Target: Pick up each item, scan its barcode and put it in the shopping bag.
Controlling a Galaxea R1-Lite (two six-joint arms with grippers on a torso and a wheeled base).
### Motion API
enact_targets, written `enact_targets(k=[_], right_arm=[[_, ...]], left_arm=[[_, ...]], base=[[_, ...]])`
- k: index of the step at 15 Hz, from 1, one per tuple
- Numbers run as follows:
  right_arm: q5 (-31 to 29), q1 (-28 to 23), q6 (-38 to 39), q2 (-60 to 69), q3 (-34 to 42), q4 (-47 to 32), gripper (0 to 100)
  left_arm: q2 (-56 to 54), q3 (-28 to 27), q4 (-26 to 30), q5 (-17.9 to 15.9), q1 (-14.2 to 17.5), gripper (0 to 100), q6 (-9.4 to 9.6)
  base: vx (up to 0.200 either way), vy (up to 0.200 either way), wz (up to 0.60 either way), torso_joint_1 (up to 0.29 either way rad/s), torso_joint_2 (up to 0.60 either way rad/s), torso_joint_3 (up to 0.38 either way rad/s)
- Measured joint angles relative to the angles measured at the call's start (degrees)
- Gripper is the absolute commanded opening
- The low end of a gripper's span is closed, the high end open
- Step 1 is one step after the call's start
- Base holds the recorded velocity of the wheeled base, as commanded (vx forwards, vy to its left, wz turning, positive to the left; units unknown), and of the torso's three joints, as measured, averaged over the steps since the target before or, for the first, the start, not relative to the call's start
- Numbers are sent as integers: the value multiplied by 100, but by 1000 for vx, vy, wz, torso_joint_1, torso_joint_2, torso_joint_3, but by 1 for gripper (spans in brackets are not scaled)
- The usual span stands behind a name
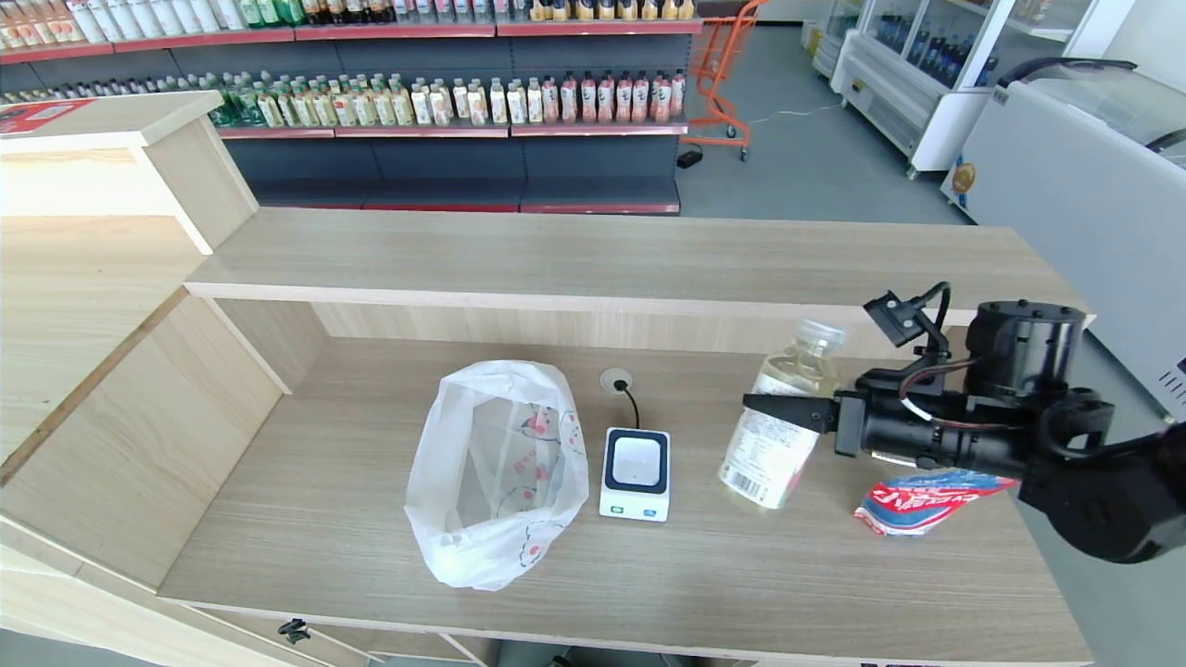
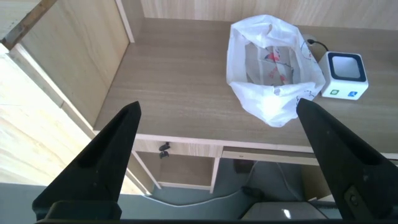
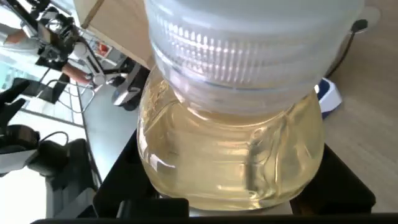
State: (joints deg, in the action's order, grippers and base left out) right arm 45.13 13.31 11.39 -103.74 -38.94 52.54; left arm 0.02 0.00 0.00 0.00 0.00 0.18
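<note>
Count for you: one bottle (image 1: 767,454), one snack packet (image 1: 913,500), one shopping bag (image 1: 496,472), one barcode scanner (image 1: 636,471), two grippers. The packet, bag and scanner are on the wooden counter (image 1: 371,519).

Right gripper (image 1: 769,408) is clamped on the bottle, one finger across the top of the label, just under the shoulder. The bottle is clear plastic with pale yellow liquid, a clear ribbed cap (image 3: 249,50) and a white label. It's held just beside the scanner on your robot's right, not touching it. It's tilted: base nearer the scanner, cap leaning away. The barcode at the label's lower edge faces the head camera, not the scanner window. I can't tell if the base touches the counter.

The bag is just beside the scanner on its left, mouth open, standing slumped. The packet lies further right of the scanner than the bottle, under the right arm.

Left gripper (image 2: 217,106) is released, fingers (image 2: 106,162) spread wide, holding nothing. It's well apart from the scanner, beyond the bag and off the counter's near edge.
</note>
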Motion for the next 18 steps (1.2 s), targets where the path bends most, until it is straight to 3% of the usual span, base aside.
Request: enact_targets(k=[2, 7, 13, 18], right_arm=[[819, 29, 141, 749, 492, -284, 0], [818, 719, 273, 1493, 713, -335, 0], [-174, 1449, 768, 1465, 302, -333, 0], [-508, 1592, 758, 1262, 184, -308, 0]], left_arm=[[0, 0, 0, 0, 0, 100, 0], [0, 0, 0, 0, 0, 100, 0], [0, 0, 0, 0, 0, 100, 0], [0, 0, 0, 0, 0, 100, 0]], base=[[0, 0, 0, 0, 0, 0], [0, 0, 0, 0, 0, 0], [0, 0, 0, 0, 0, 0], [0, 0, 0, 0, 0, 0]])
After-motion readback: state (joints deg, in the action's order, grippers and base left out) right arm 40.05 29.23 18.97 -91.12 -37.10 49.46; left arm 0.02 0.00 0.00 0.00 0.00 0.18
